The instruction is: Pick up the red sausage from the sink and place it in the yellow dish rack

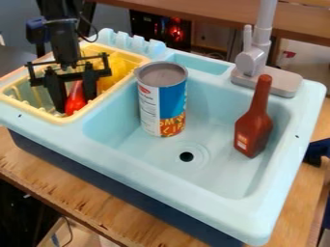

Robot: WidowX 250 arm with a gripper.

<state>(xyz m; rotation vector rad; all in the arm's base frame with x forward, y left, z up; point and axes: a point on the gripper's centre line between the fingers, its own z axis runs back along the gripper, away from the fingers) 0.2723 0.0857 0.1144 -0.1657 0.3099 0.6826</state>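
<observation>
1. Arm (pixel 62 41) hangs down from top edge; claw (pixel 78 104) low over yellow basket (pixel 111 91), fingers wide apart.
2. Red item (pixel 75 101) in basket, between fingers; contact unclear.
3. Can (pixel 162 100) beside claw, in basin: blue-white label, orange-yellow lettering.
4. Brown bottle (pixel 253 125) farther off, pale label.

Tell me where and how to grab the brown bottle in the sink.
Grip the bottle by its neck, coming from above and closing from opposite sides. It stands roughly upright, and the slim neck rises clear over the wider body, so that looks easiest.
</observation>
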